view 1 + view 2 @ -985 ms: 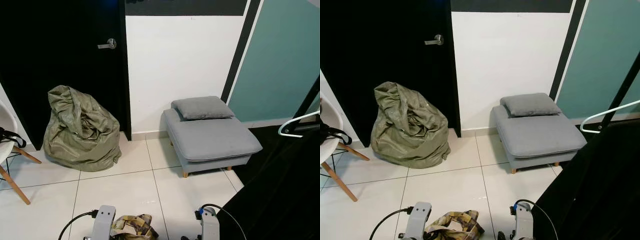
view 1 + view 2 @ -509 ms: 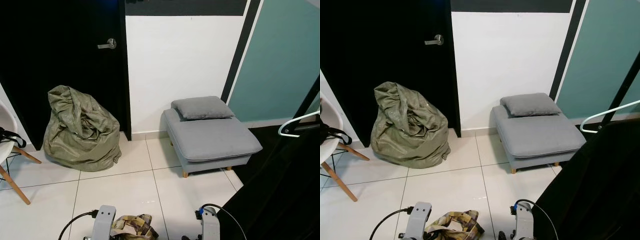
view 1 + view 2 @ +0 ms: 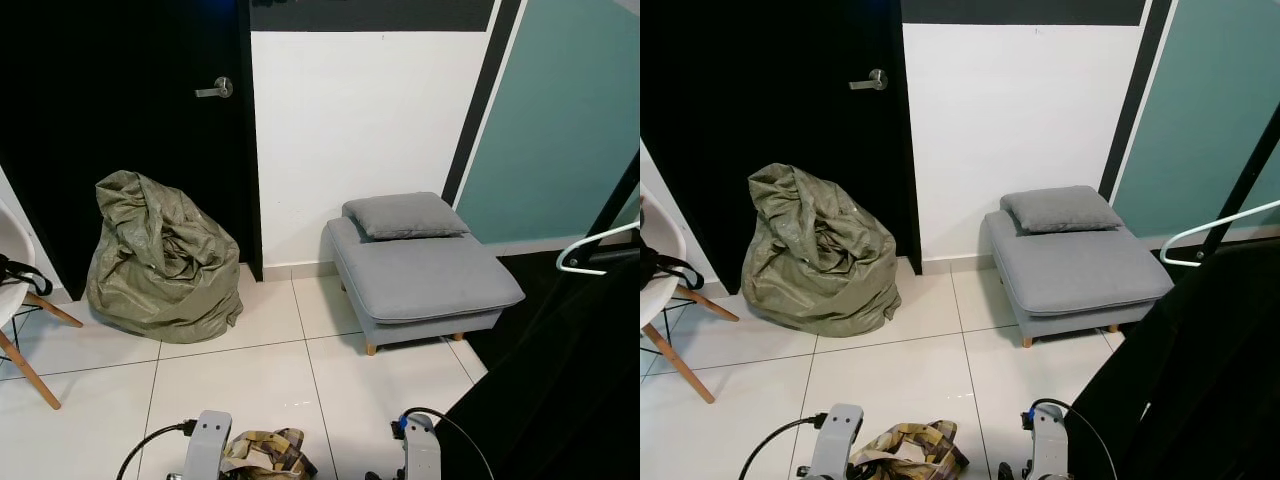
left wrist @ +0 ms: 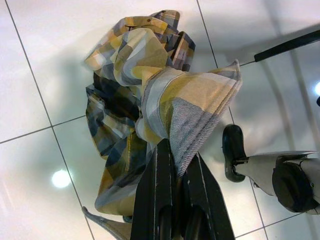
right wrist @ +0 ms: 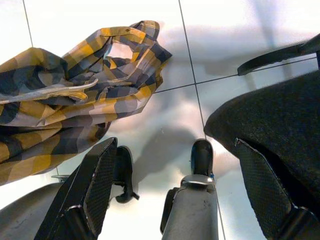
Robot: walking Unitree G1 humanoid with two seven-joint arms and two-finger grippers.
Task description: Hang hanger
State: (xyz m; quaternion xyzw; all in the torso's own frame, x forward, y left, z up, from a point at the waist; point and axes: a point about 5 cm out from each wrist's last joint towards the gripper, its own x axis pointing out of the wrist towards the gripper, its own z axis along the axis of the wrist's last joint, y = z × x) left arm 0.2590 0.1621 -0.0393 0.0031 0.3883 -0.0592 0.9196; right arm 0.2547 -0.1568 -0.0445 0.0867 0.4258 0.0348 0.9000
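Observation:
A yellow and grey plaid shirt [image 4: 150,90] hangs bunched above the white tiles, with my left gripper [image 4: 175,150] shut on its fabric; the same shirt [image 3: 262,452] shows between my two silver forearms at the bottom of the left eye view. Beside the shirt, my right gripper [image 5: 175,145] stands open with nothing between its fingers. A white hanger [image 3: 1215,225] pokes out at the right, by a black slanted rack pole [image 3: 1240,185]. A dark garment [image 3: 1180,380] hangs below that hanger and touches my right side.
A grey footstool [image 3: 425,280] with a cushion [image 3: 405,214] stands against the white wall. An olive sack [image 3: 160,258] slumps before the black door [image 3: 120,120]. A white chair [image 3: 15,300] with wooden legs is at the left edge.

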